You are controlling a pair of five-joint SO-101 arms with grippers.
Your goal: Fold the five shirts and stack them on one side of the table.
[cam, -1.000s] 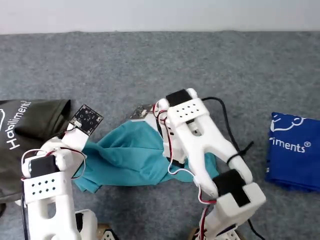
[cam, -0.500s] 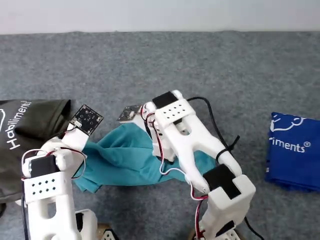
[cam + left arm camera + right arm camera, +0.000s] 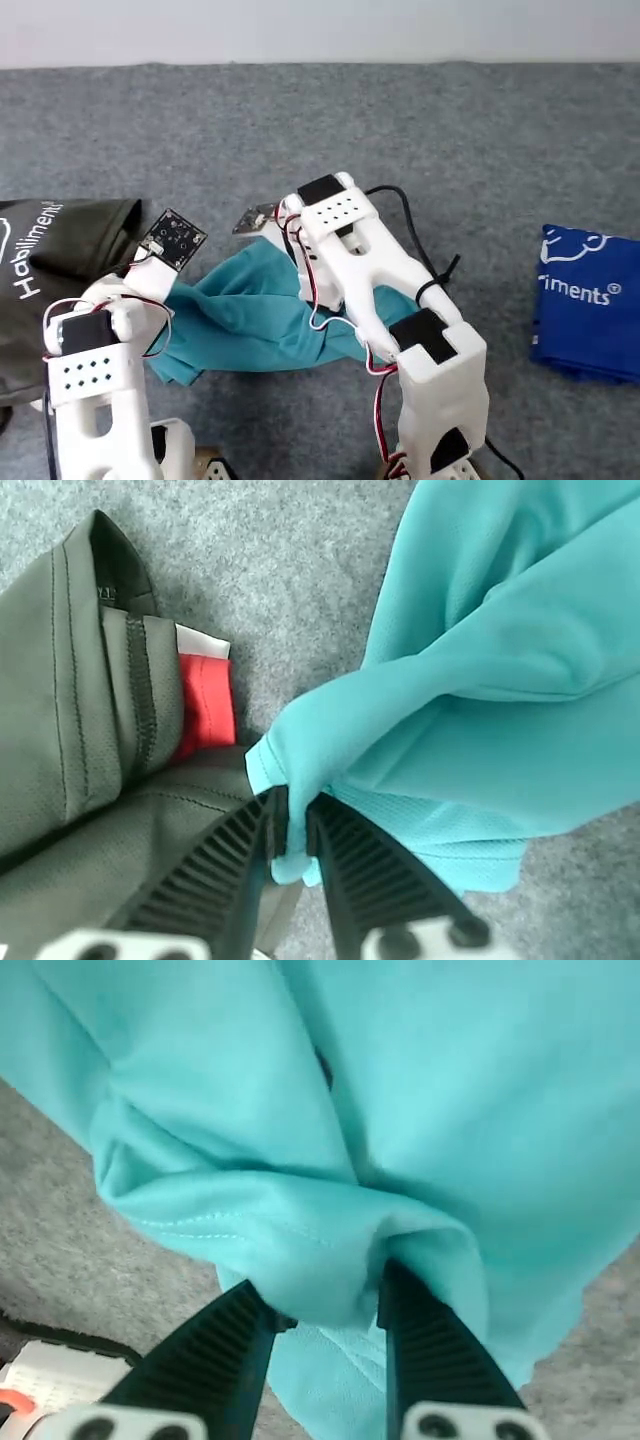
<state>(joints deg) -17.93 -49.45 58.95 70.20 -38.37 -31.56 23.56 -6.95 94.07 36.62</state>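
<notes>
Grey, felt-like table [image 3: 450, 140] carries a crumpled teal mesh shirt [image 3: 250, 310] at its front middle, between a folded dark olive shirt [image 3: 60, 250] at the left edge and a square-folded blue shirt [image 3: 590, 305] far right. The ribbed left gripper [image 3: 293, 830] pinches the teal hem tight, while the right gripper [image 3: 325, 1295] is closing around a bunched fold

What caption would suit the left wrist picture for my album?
Left claw pinches a teal shirt by its edge, beside a dark shirt.
</notes>
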